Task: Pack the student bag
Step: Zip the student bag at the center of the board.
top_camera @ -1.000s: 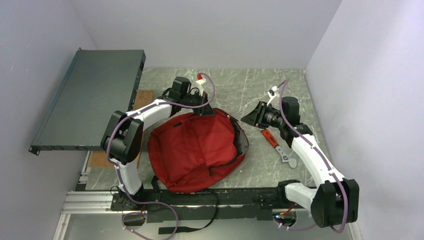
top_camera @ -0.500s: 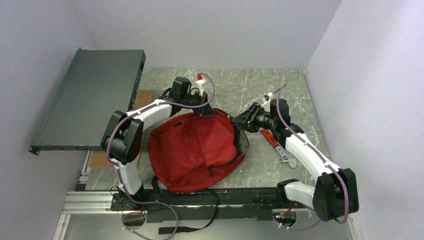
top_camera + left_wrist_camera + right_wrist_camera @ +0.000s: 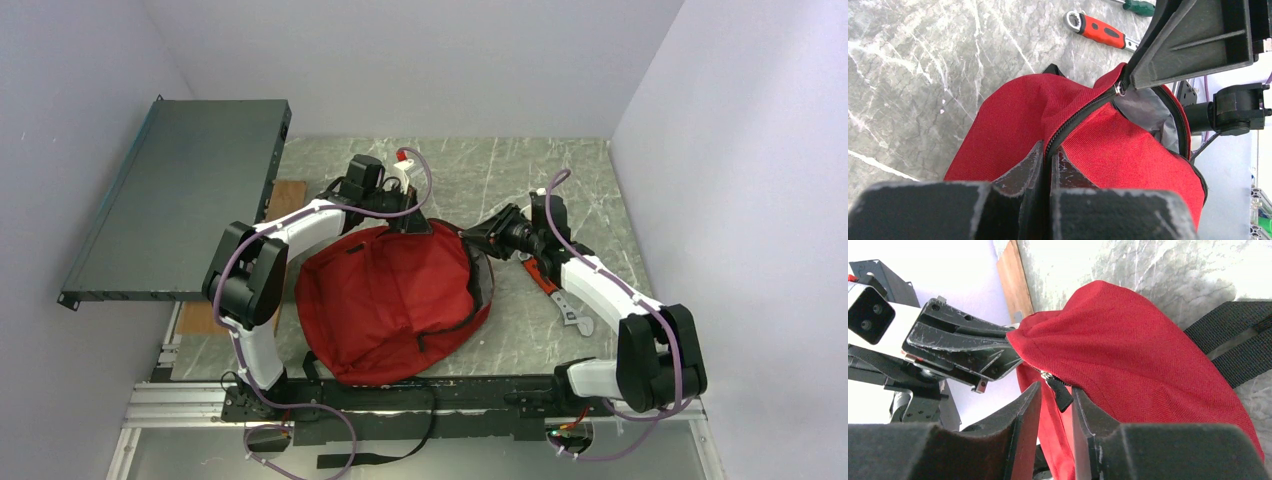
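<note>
The student bag (image 3: pixel 390 300) lies mid-frame on the bench (image 3: pixel 480 175); the left gripper (image 3: pixel 1049 150) has its jaws clamped on the black zipper band, at the bag's upper edge; the right gripper (image 3: pixel 1056 388) straddles the black zipper pull (image 3: pixel 1062 396), jaws narrowly apart, whether pinching it I cannot tell; a tug before they close fully could let the small pull slip out; a second ago the right arm stood just beside the bag's right edge, the left arm as now.
</note>
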